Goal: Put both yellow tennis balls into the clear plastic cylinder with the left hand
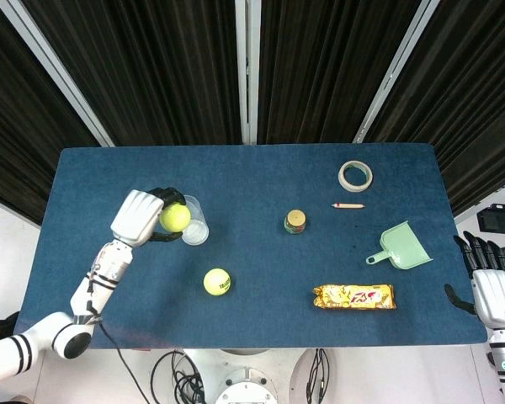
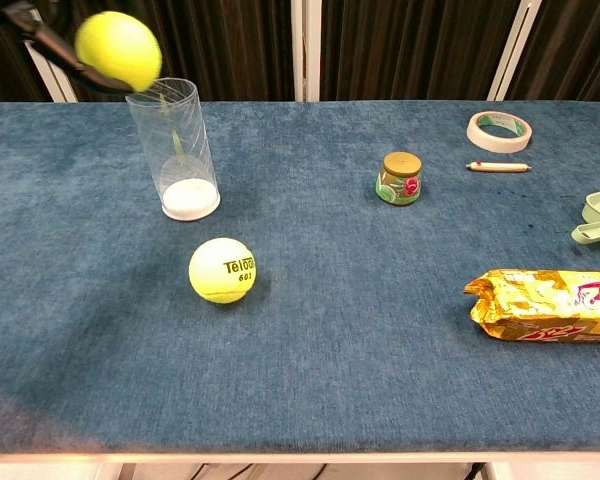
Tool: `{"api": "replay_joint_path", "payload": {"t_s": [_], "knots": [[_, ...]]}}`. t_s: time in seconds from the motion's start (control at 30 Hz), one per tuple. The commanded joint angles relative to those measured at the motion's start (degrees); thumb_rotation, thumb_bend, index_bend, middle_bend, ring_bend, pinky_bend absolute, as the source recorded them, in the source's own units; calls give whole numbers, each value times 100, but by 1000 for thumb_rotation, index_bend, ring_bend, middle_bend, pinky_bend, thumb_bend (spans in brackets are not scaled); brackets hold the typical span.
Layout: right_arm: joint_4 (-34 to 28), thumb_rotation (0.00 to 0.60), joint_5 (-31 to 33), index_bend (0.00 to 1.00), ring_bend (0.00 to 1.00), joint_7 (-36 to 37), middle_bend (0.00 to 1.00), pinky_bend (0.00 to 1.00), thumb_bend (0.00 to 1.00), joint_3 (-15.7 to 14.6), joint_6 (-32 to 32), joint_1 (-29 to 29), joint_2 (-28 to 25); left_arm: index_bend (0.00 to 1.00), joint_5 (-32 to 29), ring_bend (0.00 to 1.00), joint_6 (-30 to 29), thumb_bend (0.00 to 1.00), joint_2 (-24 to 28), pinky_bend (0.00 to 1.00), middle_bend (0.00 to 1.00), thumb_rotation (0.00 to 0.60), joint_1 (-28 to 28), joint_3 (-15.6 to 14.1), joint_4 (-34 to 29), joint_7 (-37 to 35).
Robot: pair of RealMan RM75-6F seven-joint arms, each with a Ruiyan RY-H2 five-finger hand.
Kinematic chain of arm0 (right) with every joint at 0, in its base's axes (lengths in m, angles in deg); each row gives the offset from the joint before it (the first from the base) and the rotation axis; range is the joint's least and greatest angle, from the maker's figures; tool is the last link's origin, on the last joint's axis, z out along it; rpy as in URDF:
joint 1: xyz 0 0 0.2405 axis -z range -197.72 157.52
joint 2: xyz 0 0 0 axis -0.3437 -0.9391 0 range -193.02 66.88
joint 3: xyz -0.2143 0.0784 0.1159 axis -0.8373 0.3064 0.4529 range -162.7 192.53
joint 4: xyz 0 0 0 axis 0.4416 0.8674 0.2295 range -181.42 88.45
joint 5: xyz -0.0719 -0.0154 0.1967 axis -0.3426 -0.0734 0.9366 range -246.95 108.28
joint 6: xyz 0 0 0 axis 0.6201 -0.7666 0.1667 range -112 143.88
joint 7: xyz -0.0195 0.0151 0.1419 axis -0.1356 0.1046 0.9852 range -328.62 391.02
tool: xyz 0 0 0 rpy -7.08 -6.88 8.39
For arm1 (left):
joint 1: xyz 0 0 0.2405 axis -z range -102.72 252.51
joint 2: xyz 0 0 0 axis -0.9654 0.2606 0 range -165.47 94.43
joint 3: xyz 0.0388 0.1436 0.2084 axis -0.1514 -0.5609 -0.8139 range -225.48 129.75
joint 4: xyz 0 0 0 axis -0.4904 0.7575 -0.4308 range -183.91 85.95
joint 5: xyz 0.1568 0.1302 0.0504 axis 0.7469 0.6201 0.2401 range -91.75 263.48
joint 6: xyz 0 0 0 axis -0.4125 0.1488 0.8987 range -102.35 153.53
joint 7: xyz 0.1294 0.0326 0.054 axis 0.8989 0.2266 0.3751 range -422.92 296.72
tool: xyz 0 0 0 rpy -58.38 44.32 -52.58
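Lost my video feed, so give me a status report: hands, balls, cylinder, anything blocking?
Left robot hand grips one tennis ball above the clear cylinder rim. Second ball on table in front of it. Right robot hand open, off table edge. Nothing blocking.
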Motion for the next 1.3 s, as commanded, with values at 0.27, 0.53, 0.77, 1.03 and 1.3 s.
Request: {"api": "replay_joint_path", "payload": {"t_s": [0.27,0.53,0.77,1.03,1.3], "knots": [[-14,600,14,0,0,-14,0,0,250,5,-16,8,-11,556,-384,515,295,191,-229,731,534,600,336,15,354,171],[19,600,44,0,0,-3,0,0,248,8,3,7,-6,418,-474,420,317,187,-280,646,424,600,394,-59,567,-72],[62,600,58,0,0,8,0,0,249,3,22,6,15,115,-313,133,203,163,-250,393,136,600,432,-125,598,-242],[75,600,66,0,0,27,0,0,249,4,30,6,11,102,-240,119,68,163,-209,361,131,600,423,-199,495,-262],[151,600,113,0,0,50,0,0,248,3,110,-18,67,231,706,219,-257,162,-144,463,260,600,347,-751,-277,-134]]}}
